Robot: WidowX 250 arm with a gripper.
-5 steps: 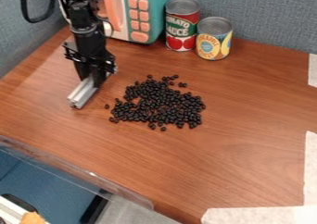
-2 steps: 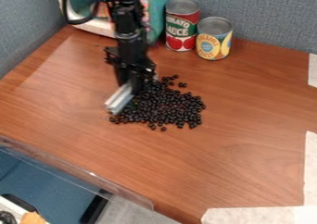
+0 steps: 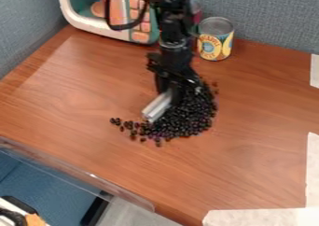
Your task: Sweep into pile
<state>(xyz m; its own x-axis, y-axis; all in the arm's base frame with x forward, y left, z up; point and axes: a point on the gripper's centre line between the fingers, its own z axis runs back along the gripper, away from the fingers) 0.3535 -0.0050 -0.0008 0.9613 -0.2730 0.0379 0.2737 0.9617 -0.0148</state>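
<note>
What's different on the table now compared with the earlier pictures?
The black robot gripper has moved toward the picture's right, carrying the silver metal bar into the small black beans. The beans beyond the bar have shifted right and bunched closer together, with a loose trail left behind near its lower end. The gripper has kept hold of the bar. The yellow-labelled can and teal-and-white toy microwave stayed put.
</note>
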